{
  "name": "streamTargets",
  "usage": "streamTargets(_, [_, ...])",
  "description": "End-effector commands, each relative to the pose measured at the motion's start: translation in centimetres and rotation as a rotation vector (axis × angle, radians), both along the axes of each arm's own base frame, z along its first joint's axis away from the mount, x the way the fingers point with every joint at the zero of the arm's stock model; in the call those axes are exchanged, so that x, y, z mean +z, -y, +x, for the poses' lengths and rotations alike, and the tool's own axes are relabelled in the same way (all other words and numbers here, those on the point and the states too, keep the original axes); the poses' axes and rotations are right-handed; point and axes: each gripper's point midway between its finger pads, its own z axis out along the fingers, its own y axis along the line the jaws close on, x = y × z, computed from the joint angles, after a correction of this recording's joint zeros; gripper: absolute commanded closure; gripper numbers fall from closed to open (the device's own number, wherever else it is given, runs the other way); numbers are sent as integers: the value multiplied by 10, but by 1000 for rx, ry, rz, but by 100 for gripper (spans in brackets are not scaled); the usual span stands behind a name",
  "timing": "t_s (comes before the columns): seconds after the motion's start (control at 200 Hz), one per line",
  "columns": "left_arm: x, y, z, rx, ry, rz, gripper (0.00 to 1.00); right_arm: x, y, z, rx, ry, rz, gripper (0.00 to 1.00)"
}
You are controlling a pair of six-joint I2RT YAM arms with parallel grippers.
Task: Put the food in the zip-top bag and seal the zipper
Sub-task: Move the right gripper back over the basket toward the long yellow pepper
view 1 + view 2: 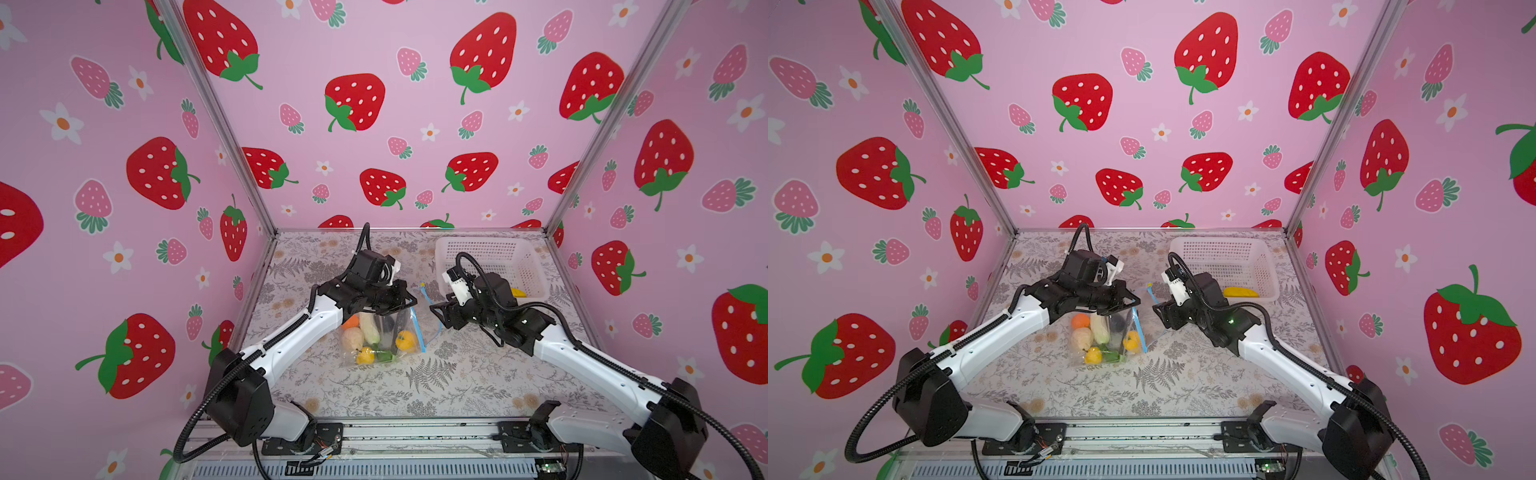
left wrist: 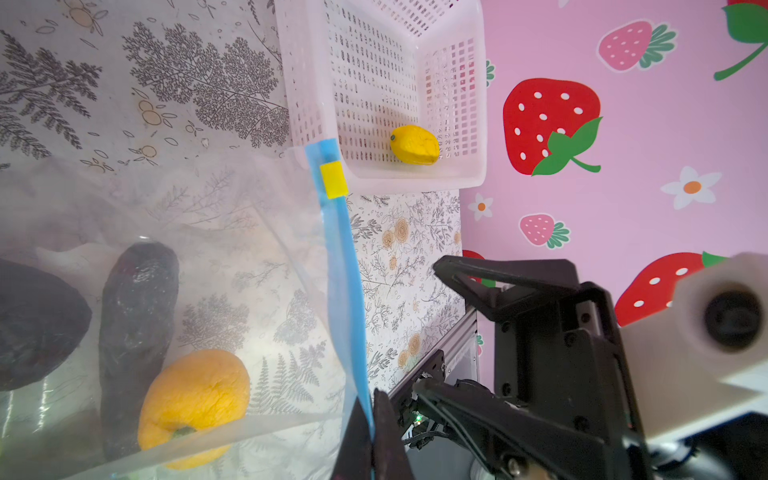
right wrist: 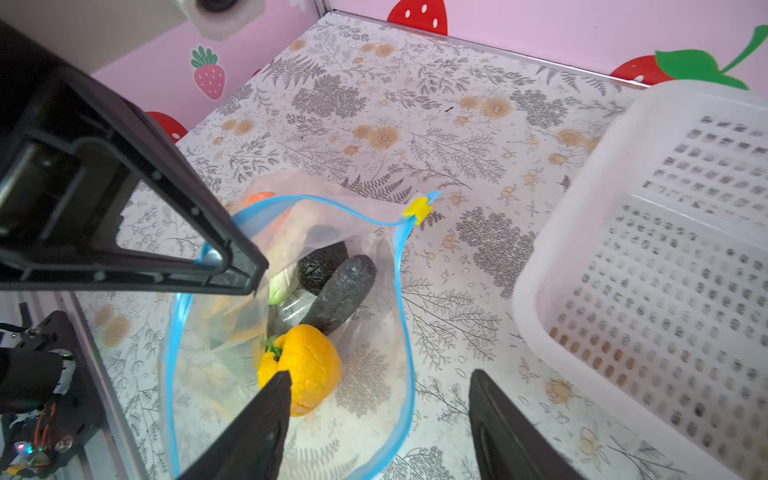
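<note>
While the bag (image 1: 390, 332) sits on the bench (image 1: 436, 386) with most of the food (image 1: 405, 340) inside, we see in a top view one yellow fruit (image 1: 518, 292) lying in the basket (image 1: 490, 249). From the left wrist, our left hand (image 2: 373, 440) is clenched on the blue zipper (image 2: 345, 270), lifting the mouth. From the right wrist, our right hand (image 3: 380, 376) hangs released and empty over the opening. We judge loading unfinished: next comes that fruit, then sliding the yellow tab (image 3: 417, 208). We find no legible writing.

A grey fern-and-flower printed tabletop (image 1: 436, 376) carries a clear plastic zip-top bag (image 1: 390, 328) at centre and a white perforated basket (image 1: 498, 257) back right.
</note>
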Motion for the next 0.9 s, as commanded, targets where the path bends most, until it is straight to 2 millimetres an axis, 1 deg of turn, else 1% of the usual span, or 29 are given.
streamTargets(0.0, [4,-2,-3,-4,14,-9,100,0,16,6,-28,39,-56,31])
streamTargets(0.11, [2,-3,-6,-7,13,-8,100,3,19,11,-50,41,-63,31])
streamTargets(0.23, [6,-6,-7,-9,27,-5,100,8,26,23,-106,48,-87,32])
streamTargets(0.29, [8,-6,-9,-15,30,-7,100,10,33,33,-155,51,-102,32])
streamTargets(0.355, [11,-5,-9,-23,37,-11,100,11,46,46,-227,39,-121,32])
streamTargets(0.4, [10,-6,-10,-26,43,-12,100,13,59,60,-292,31,-131,32])
streamTargets(0.42, [10,-5,-10,-28,44,-11,100,7,67,63,-321,8,-153,32])
streamTargets(0.445, [10,-6,-10,-26,46,-12,100,8,76,70,-357,-1,-162,32])
streamTargets(0.49, [8,-7,-10,-24,43,-13,100,3,94,81,-431,-26,-189,32])
streamTargets(0.55, [7,-7,-9,-28,42,-20,100,-2,124,96,-545,-55,-208,32])
streamTargets(0.725, [3,-5,-7,-38,35,-20,100,-17,193,127,-809,-109,-217,27])
streamTargets(0.805, [-1,-5,-6,-47,25,-10,100,-23,217,142,-904,-149,-202,25])
streamTargets(0.895, [-5,-6,-5,-53,14,-3,100,-34,231,158,-976,-205,-166,25])
